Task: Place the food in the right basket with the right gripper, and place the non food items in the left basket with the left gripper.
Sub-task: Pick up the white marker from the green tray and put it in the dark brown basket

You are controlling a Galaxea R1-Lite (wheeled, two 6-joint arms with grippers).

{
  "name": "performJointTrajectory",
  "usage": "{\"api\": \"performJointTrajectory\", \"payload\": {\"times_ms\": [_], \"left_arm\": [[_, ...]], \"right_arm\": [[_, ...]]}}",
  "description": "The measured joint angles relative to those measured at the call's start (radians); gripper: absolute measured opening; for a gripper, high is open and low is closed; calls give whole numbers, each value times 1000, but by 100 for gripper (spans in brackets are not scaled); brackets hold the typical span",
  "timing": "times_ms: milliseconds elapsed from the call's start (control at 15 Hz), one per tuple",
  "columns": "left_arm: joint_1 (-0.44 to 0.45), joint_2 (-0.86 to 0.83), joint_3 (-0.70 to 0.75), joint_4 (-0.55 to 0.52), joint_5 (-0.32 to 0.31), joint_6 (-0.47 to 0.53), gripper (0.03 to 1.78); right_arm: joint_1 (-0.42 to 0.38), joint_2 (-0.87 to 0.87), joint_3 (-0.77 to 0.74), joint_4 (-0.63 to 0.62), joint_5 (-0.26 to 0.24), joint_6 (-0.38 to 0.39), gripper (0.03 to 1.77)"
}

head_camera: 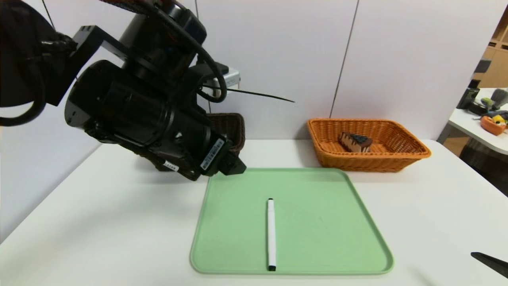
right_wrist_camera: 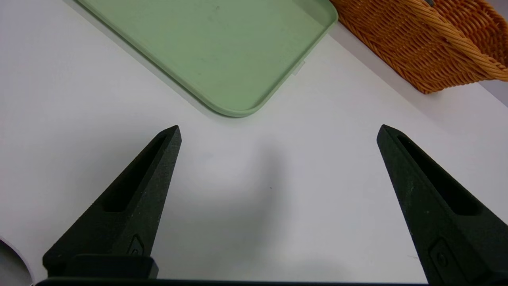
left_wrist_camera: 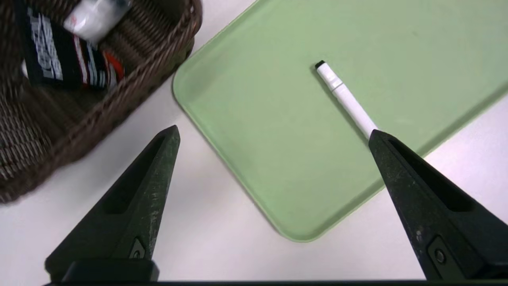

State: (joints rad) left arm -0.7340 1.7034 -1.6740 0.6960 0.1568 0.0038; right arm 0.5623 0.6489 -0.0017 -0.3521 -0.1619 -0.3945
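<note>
Head view, left to right: left arm raised over the white table [head_camera: 99, 222], its left gripper [left_wrist_camera: 274, 133] hanging above the table's bare top between the dark brown wicker basket [head_camera: 230, 129] and the near-left corner of the green tray [head_camera: 317, 222]; fingers spread wide, nothing between them. Left wrist view shows the brown basket holding a black packet with white and red print [left_wrist_camera: 63, 59] and a white item [left_wrist_camera: 95, 16], identity of the latter not readable. White marker pen [head_camera: 271, 234] lies alone on the tray, roughly mid-tray, lengthwise front to back, black tip at each visible end. Orange wicker basket [head_camera: 369, 145] sits behind the tray's far-right corner, apart from it; inside, a cake slice with dark topping [head_camera: 355, 142]. Right gripper [right_wrist_camera: 278, 131] low over the table near its front-right edge, close to a tray corner, fingers spread wide, empty; only one fingertip [head_camera: 490, 262] enters the head view.
</note>
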Motion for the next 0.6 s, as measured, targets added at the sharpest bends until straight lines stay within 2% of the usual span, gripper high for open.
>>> {"api": "performJointTrajectory", "payload": {"times_ms": [200, 267, 467, 600], "left_arm": [[-34, 9, -6, 108, 136, -302, 169], [-40, 13, -16, 155, 160, -391, 169], [-51, 37, -83, 315, 169, -637, 169], [-75, 54, -136, 416, 152, -767, 169]], "right_arm": [[0, -1, 0, 0, 0, -1, 170], [0, -1, 0, 0, 0, -5, 170], [0, 1, 0, -1, 0, -8, 170], [0, 1, 0, -1, 0, -9, 170]]}}
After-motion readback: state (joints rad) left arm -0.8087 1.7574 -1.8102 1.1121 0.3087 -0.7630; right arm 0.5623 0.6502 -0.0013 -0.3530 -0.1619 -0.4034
